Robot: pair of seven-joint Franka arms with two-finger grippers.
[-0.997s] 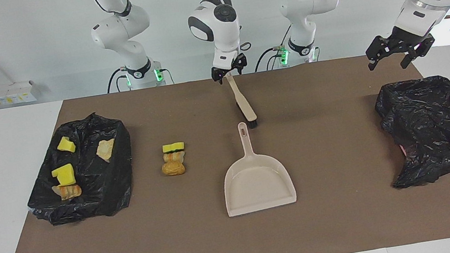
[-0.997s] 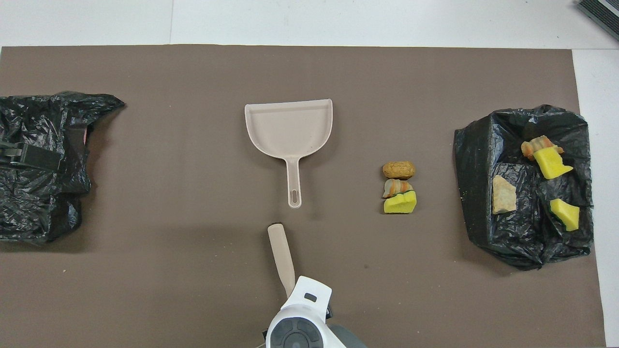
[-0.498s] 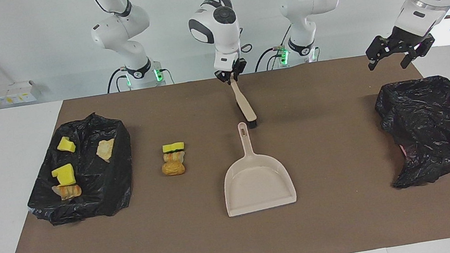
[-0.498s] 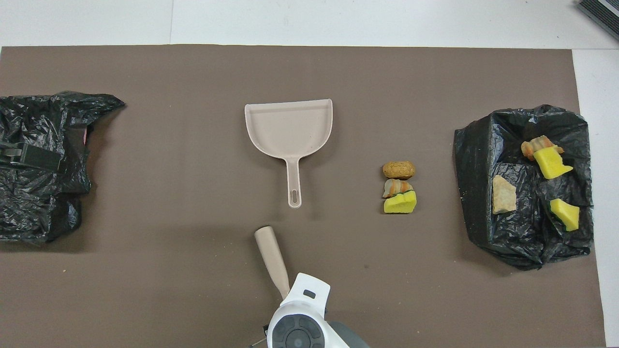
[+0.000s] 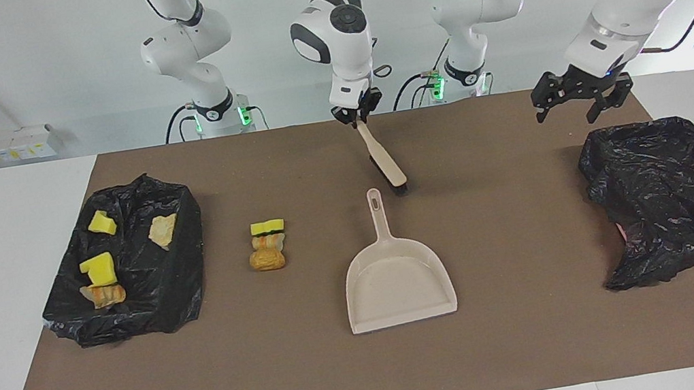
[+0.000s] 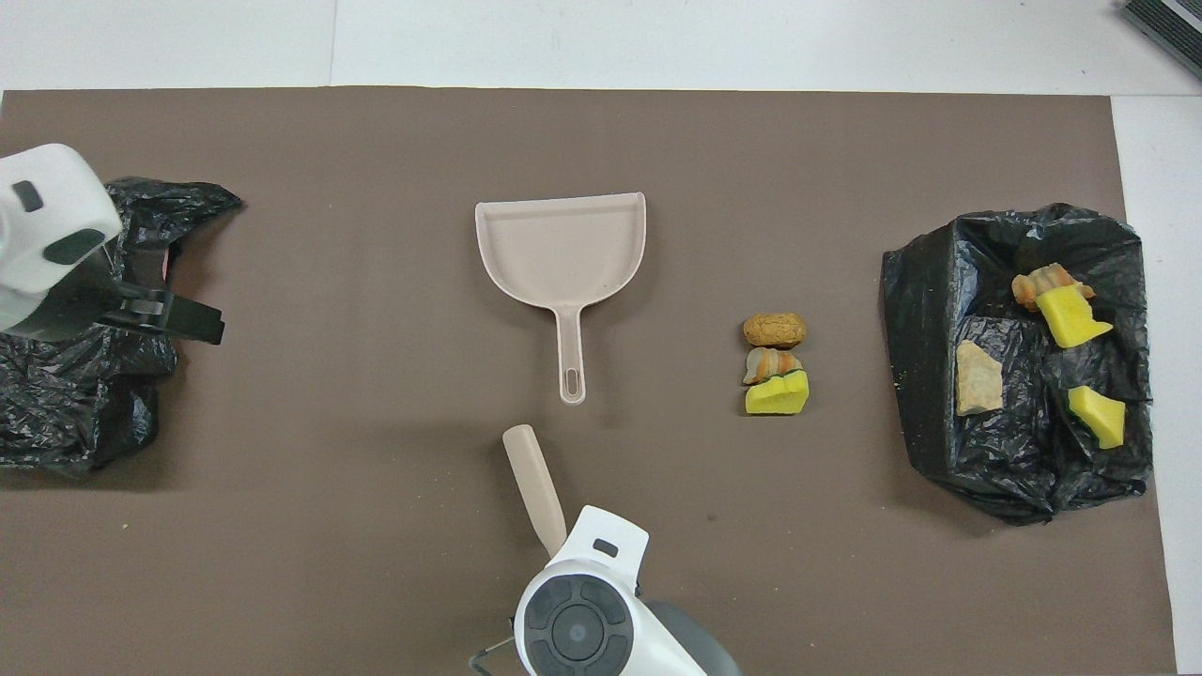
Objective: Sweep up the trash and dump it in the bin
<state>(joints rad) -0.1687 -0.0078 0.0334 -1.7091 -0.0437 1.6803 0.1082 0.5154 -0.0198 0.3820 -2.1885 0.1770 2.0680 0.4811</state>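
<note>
A small pile of trash [image 5: 268,241] [image 6: 775,366], a yellow sponge chunk and two brown lumps, lies on the brown mat between the dustpan and the bin. The beige dustpan [image 5: 398,283] [image 6: 563,249] lies flat in the middle, its handle pointing at the robots. My right gripper [image 5: 359,117] is shut on the handle of the beige brush [image 5: 383,162] [image 6: 531,474], which slants down with its bristle end close to the dustpan handle's tip. The black-bag-lined bin [image 5: 149,300] [image 6: 1014,460] at the right arm's end holds several trash pieces. My left gripper [image 5: 581,105] [image 6: 188,319] hangs open and empty.
A second crumpled black bag [image 5: 670,195] [image 6: 56,413] sits at the left arm's end of the mat, with the left gripper in the air over its edge. White table shows around the mat.
The right gripper has closed on the brush handle and the brush has swung slightly toward the left arm's end. The left arm has moved in toward the middle of the table.
</note>
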